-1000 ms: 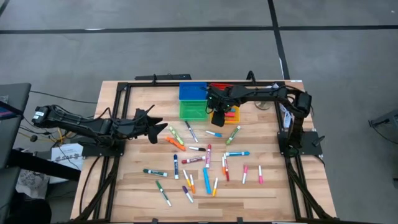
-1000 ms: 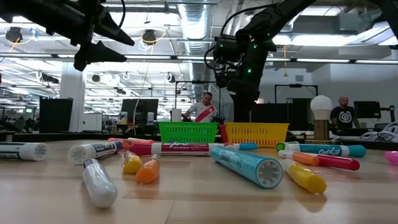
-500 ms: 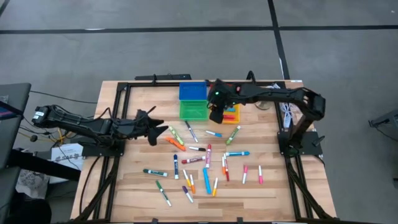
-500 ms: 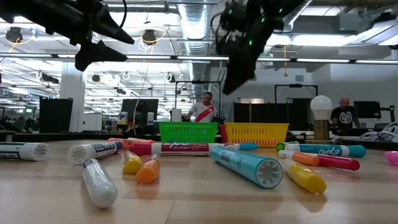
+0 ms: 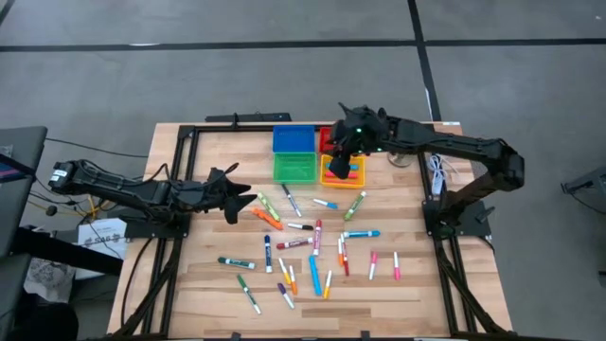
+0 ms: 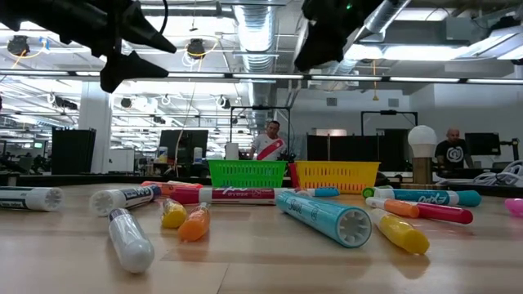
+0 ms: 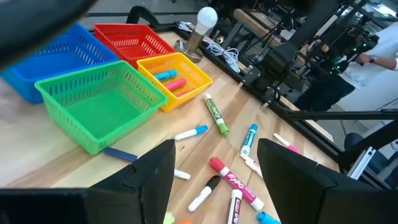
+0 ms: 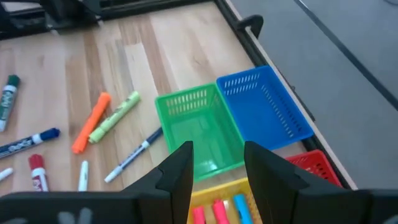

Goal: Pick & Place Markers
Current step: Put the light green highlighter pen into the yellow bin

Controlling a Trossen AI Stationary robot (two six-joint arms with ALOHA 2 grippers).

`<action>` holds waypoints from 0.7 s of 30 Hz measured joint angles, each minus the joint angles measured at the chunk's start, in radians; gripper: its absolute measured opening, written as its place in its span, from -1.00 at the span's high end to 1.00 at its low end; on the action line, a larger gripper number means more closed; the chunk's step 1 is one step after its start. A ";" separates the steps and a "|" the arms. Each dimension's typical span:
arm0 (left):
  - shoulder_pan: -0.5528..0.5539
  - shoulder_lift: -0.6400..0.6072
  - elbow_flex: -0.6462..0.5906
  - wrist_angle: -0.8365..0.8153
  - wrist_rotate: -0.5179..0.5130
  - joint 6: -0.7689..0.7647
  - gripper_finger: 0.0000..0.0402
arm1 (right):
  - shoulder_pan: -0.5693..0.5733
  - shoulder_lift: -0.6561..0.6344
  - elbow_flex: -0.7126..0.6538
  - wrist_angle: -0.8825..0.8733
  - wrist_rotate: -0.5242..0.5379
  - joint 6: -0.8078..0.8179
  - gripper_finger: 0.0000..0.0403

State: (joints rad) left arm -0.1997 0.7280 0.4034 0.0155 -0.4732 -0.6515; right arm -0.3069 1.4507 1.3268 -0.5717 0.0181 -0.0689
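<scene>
The markers (image 5: pixel 312 246) are short thin sticks, white or coloured, with caps in many colours, scattered over the middle and near part of the wooden table (image 5: pixel 417 294); three more lie in the yellow bin (image 7: pixel 186 70). Their printed labels are readable on some. The right gripper (image 5: pixel 343 159) hangs above that bin, fingers parted and empty. The left gripper (image 5: pixel 242 201) hovers at the scatter's left edge, fingers wide and empty. The table's left part lies bare.

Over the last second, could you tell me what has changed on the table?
The right gripper rose above the yellow bin, turning, empty. The left gripper and the scattered markers stayed put.
</scene>
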 joint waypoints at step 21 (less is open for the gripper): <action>0.003 0.183 0.007 0.233 -0.005 0.026 -0.13 | 0.004 -0.364 -0.362 0.160 0.006 0.161 0.33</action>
State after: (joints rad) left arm -0.1970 0.9110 0.4099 0.2488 -0.4778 -0.6251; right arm -0.3031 1.0872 0.9653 -0.4119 0.0243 0.0923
